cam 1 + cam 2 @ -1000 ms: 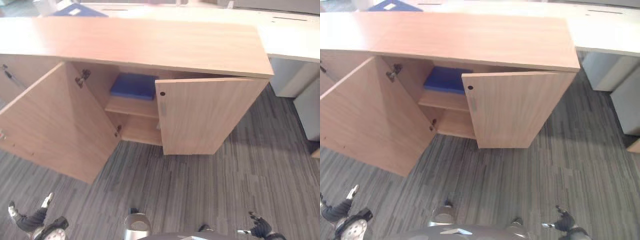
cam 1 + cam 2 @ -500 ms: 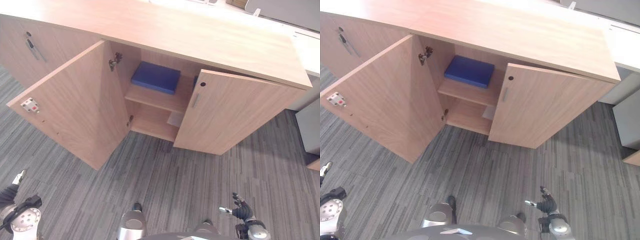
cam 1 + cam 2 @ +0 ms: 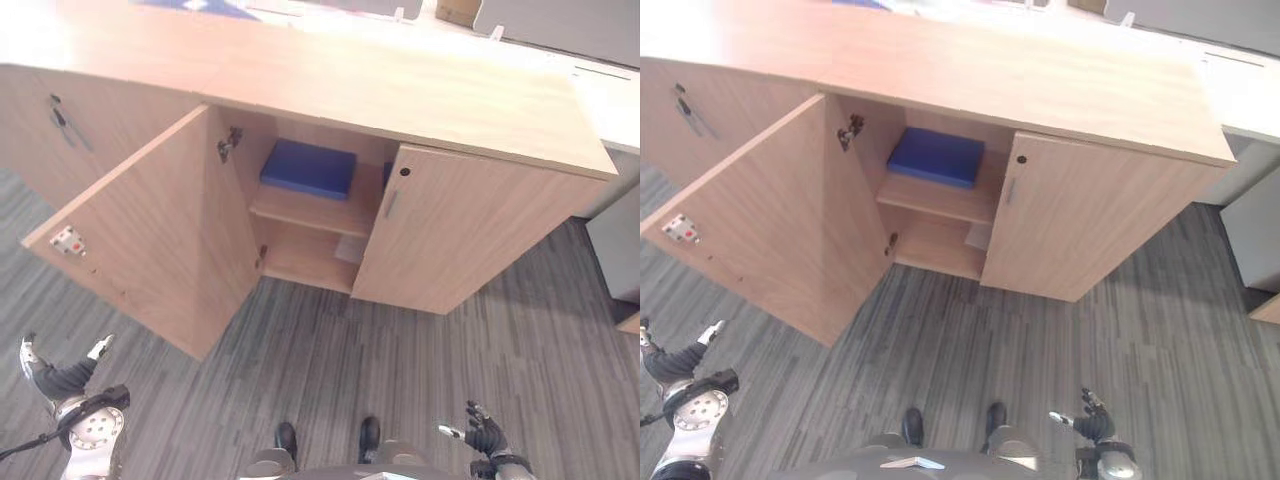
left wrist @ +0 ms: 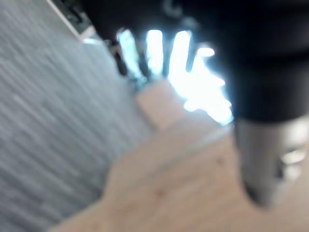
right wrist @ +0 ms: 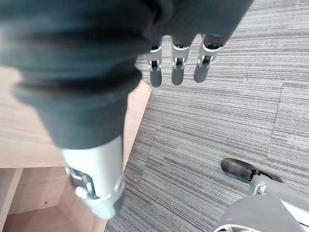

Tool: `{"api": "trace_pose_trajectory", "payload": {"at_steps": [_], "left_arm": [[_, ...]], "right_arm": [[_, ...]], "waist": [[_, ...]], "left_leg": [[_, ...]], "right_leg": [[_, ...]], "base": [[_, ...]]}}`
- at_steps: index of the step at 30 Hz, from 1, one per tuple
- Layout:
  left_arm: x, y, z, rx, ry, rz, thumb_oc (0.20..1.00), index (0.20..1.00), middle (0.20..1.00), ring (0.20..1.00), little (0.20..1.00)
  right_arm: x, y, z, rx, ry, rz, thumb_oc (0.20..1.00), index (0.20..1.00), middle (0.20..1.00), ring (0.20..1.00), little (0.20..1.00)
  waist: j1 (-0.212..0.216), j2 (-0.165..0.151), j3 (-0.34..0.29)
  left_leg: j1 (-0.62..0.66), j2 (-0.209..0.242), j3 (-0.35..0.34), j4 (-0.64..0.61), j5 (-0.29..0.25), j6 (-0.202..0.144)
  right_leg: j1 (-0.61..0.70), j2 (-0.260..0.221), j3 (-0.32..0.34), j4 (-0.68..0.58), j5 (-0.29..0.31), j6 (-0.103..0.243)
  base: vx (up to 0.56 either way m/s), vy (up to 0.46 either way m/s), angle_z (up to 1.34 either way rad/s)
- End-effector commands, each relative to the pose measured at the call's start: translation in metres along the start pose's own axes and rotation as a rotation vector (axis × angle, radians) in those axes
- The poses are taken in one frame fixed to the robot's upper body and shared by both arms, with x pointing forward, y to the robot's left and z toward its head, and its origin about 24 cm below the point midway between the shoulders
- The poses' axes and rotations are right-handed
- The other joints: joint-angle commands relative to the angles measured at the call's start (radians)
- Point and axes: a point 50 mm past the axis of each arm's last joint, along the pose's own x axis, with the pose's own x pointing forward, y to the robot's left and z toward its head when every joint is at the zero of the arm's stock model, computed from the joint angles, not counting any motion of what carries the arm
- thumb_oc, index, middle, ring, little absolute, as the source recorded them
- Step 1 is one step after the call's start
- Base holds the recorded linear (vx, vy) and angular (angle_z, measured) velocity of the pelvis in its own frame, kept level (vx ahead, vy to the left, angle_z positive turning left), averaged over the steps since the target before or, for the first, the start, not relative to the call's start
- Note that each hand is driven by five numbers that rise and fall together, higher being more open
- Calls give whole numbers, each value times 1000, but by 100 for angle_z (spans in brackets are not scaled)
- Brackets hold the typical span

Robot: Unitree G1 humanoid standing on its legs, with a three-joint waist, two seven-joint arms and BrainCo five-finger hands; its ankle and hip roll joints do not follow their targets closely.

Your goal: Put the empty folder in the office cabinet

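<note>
Both hands are empty with fingers loose, left hand [image 3: 62, 383], right hand [image 3: 484, 436], since the blue folder [image 3: 308, 168] already lies flat on the cabinet [image 3: 420, 100] shelf, left door [image 3: 150, 225] wide open

Your left hand [image 3: 62, 380] is held out forward at your left side, fingers straight and spread, holding nothing. Your right hand [image 5: 177, 58] hangs low at your right side, fingers relaxed and straight, thumb apart, empty too.
</note>
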Motion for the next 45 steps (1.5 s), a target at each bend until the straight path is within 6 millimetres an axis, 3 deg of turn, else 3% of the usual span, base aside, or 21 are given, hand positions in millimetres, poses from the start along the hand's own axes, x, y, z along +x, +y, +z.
{"api": "trace_pose_trajectory", "payload": {"at_steps": [1,7,18,21,29,32,36,39,45], "left_arm": [[26,5,33,-44,-123,40,1000,1000,1000,1000,1000],[50,32,54,-119,-130,208,1000,1000,1000,1000,1000],[65,55,72,-125,-160,275,1000,1000,1000,1000,1000],[79,74,100,-127,-222,319,1000,1000,1000,1000,1000],[88,92,123,-121,-260,386,1000,1000,1000,1000,1000],[97,101,144,-123,-280,340,1000,1000,1000,1000,1000],[103,90,158,-146,-303,215,1000,1000,1000,1000,1000],[106,52,164,-140,-300,-21,1000,1000,1000,1000,1000],[105,4,162,-102,-264,-273,1000,1000,1000,1000,1000]], "right_arm": [[4,-35,26,-52,-55,-85,1000,1000,1000,1000,1000],[-4,-51,19,-70,-29,-136,1000,1000,1000,1000,1000],[-7,-59,19,-69,-30,-172,1000,1000,1000,1000,1000],[-3,-58,29,-42,-72,-172,1000,1000,1000,1000,1000],[0,-53,34,-29,-91,-158,1000,1000,1000,1000,1000],[5,-50,45,-29,-126,-138,1000,1000,1000,1000,1000],[8,-45,52,-25,-155,-120,1000,1000,1000,1000,1000],[9,-44,61,-18,-186,-111,1000,1000,1000,1000,1000],[11,-42,66,-37,-201,-70,1000,1000,1000,1000,1000]], "waist": [[-18,5,26],[-47,-6,19],[-52,-24,36],[-45,-58,84],[-38,-93,128],[-37,-119,166],[-36,-138,182],[-47,-147,179],[-79,-151,157]], "left_leg": [[-3,44,46,23,-24,-42],[-14,53,57,11,-13,-53],[-34,50,68,26,-24,-48],[-68,52,69,47,-39,-33],[-108,52,75,75,-52,-17],[-160,58,88,111,-64,-8],[-177,61,93,117,-69,-5],[-169,59,100,116,-77,-1],[-145,70,118,128,-106,-5]], "right_leg": [[-41,28,44,34,-1,23],[-49,51,82,-2,5,20],[-70,52,95,-2,10,24],[-100,57,108,4,26,32],[-134,55,112,14,47,44],[-175,58,126,29,56,47],[-187,64,131,22,65,51],[-185,67,134,15,70,54],[-164,80,163,8,68,64]], "base": [[77,62,-11],[47,55,-15],[-7,68,-7],[-167,60,-9],[-60,41,1],[-111,29,3],[-89,-8,6],[-33,-1,-2],[45,-9,-2]]}}
